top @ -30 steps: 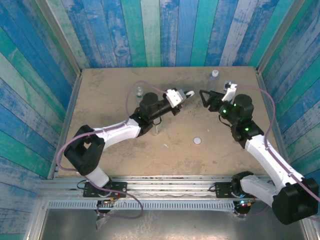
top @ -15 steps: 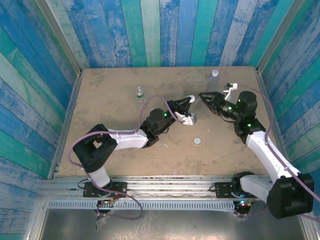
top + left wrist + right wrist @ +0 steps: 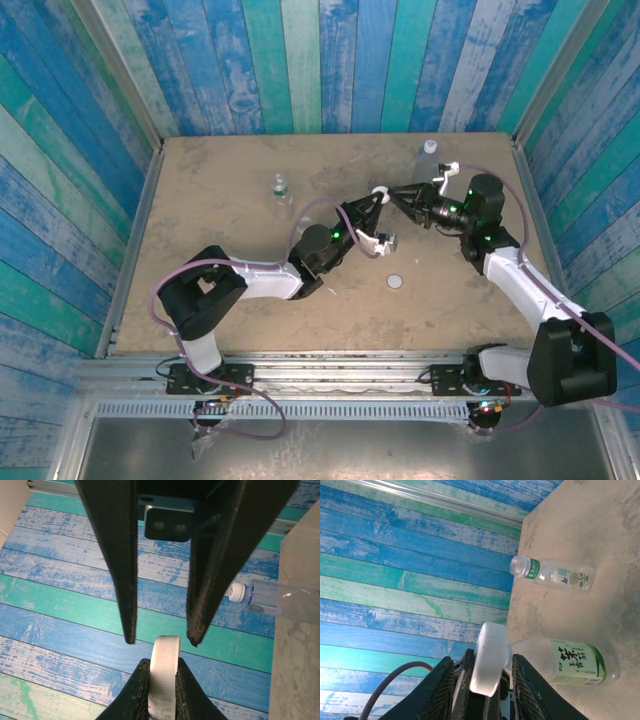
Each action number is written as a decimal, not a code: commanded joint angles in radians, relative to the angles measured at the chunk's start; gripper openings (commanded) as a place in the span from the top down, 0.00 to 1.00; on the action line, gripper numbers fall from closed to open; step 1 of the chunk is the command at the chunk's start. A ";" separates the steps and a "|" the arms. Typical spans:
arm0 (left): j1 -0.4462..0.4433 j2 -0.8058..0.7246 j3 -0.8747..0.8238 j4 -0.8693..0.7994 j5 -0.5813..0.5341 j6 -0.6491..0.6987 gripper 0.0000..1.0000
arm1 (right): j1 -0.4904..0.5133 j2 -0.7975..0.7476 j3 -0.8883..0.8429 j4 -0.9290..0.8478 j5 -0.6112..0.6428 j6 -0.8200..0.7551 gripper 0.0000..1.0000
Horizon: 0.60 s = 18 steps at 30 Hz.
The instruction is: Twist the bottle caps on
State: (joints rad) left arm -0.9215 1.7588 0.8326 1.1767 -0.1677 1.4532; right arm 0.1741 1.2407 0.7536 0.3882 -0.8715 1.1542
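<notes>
The left end effector pinched a white bottle cap (image 3: pixel 165 672) edge-on; the right end effector stood partly open, tips just beside its rim.

You have a tan, scuffed tabletop (image 3: pixel 220 300) boxed in on three sides by walls of weathered planks (image 3: pixel 300 60), painted in blue, teal and pale green stripes. A thin metal trim strip (image 3: pixel 445 502) runs where one wall meets the tabletop. Along your near edge lies a slotted aluminium rail (image 3: pixel 340 385), and below it a dull grey metal sheet (image 3: pixel 350 450).
</notes>
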 commanded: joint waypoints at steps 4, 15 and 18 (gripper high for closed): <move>-0.006 0.046 -0.004 0.050 -0.020 0.039 0.98 | -0.005 0.030 -0.002 0.072 -0.037 0.051 0.66; -0.037 0.065 -0.002 0.061 -0.034 0.071 0.97 | -0.005 0.079 0.010 0.122 -0.080 0.104 0.83; -0.037 0.068 -0.003 0.067 -0.043 0.079 0.92 | -0.005 0.082 0.007 0.121 -0.078 0.100 0.88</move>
State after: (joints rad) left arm -0.9379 1.7882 0.8326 1.2072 -0.2161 1.5158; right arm 0.1703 1.3132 0.7536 0.4782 -0.9260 1.2564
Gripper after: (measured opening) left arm 0.147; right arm 0.133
